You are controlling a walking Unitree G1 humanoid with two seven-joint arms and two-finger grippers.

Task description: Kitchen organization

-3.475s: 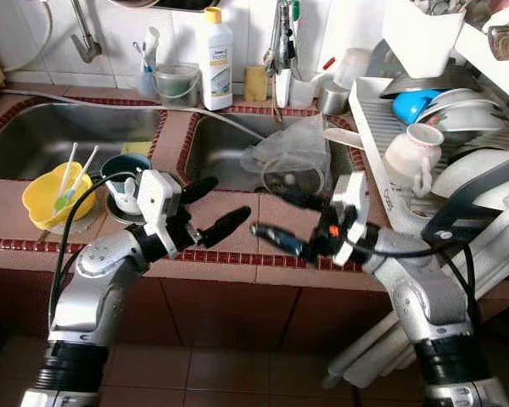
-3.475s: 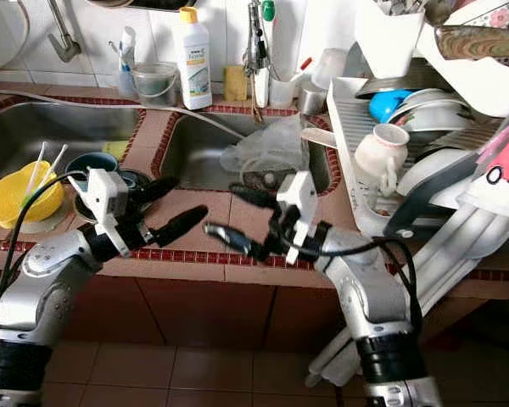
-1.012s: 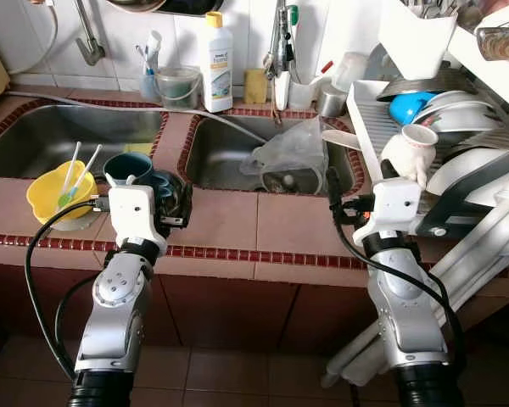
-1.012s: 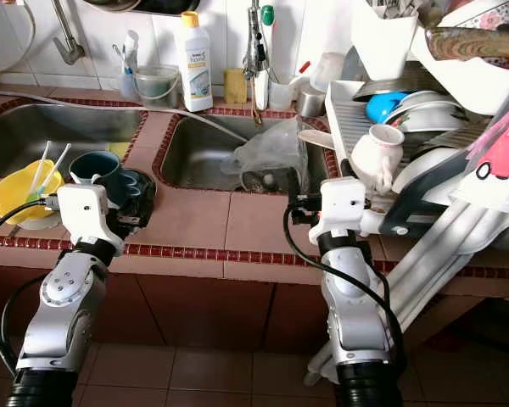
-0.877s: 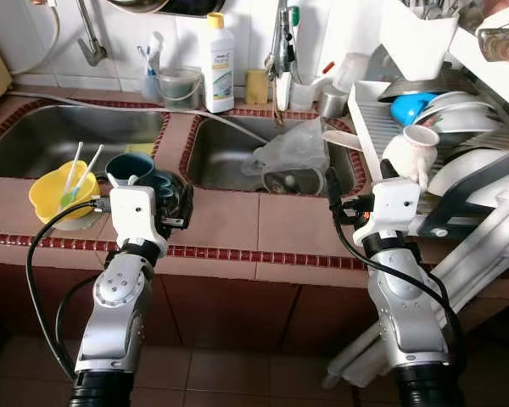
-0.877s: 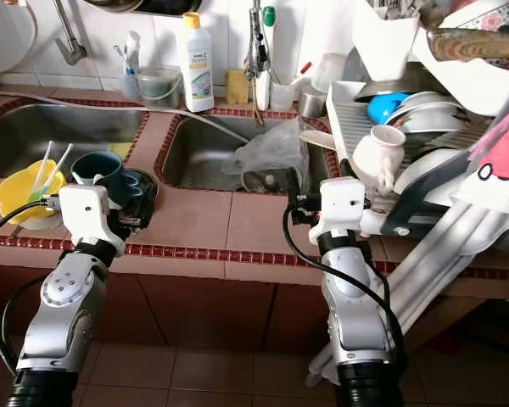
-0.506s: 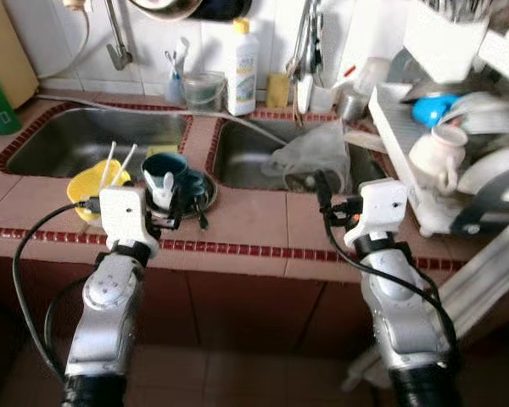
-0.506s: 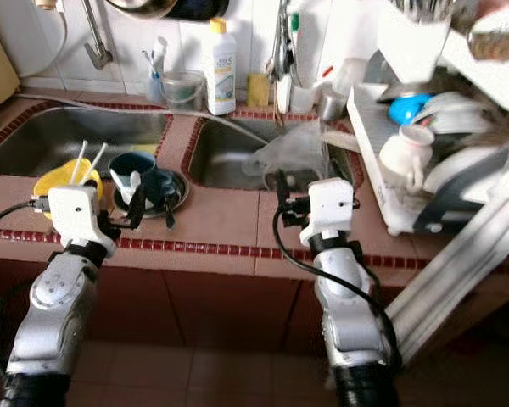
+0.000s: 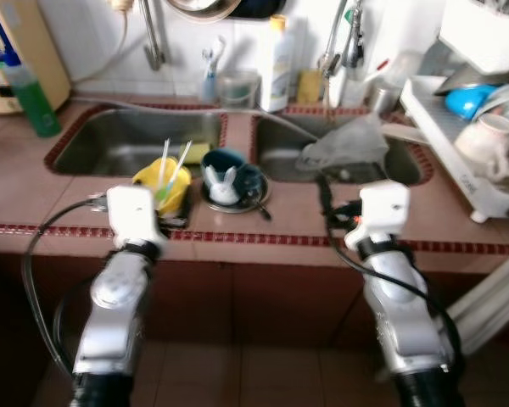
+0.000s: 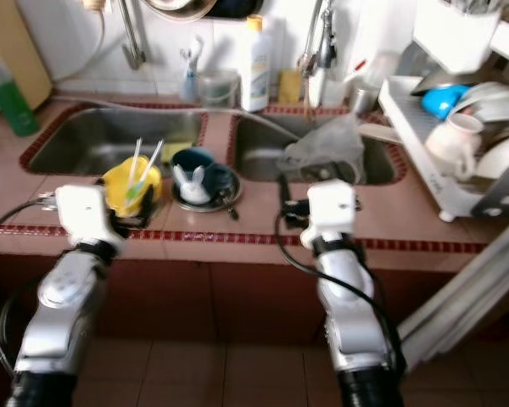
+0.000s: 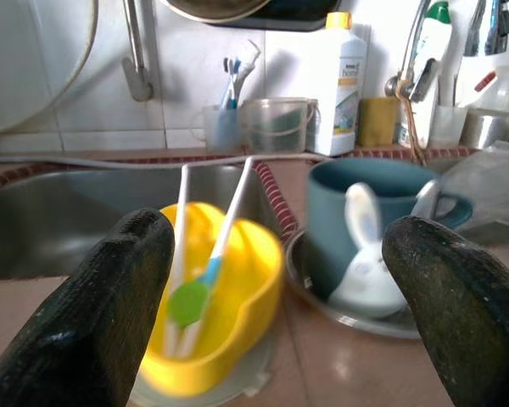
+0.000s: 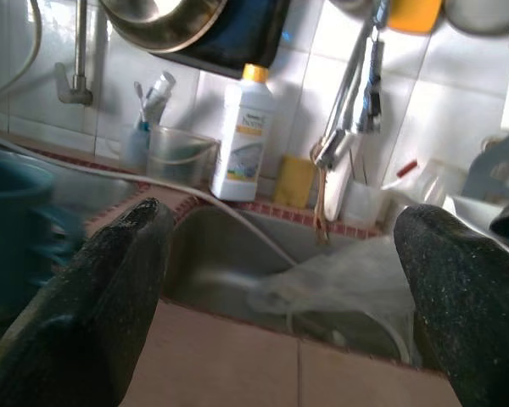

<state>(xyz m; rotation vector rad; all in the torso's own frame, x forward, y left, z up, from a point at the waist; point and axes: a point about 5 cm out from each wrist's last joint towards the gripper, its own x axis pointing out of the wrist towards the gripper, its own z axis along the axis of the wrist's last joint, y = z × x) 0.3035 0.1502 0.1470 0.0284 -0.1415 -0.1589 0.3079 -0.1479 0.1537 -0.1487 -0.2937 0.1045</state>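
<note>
A yellow bowl (image 9: 162, 183) holding two white-handled utensils sits on the tiled counter in front of the left sink. Beside it, a teal mug (image 9: 223, 166) with a white rabbit-shaped piece stands on a dark round plate (image 9: 253, 190). My left gripper (image 11: 280, 246) is open just in front of the bowl and mug, its fingers (image 11: 110, 297) spread wide with nothing between them. My right gripper (image 12: 288, 246) is also open and empty, facing the right sink, where a crumpled clear plastic bag (image 9: 346, 144) lies.
A white detergent bottle (image 9: 276, 52), toothbrush cups, a sponge and hanging utensils line the back wall. A dish rack (image 9: 471, 174) loaded with crockery stands at the right. A green bottle (image 9: 34, 97) is at the far left. Red trim marks the counter's front edge (image 9: 254, 240).
The camera has drawn back and turned left, bringing the green bottle into view. Both arms swung from pointing at each other to pointing forward at the counter. The counter's things have stayed put.
</note>
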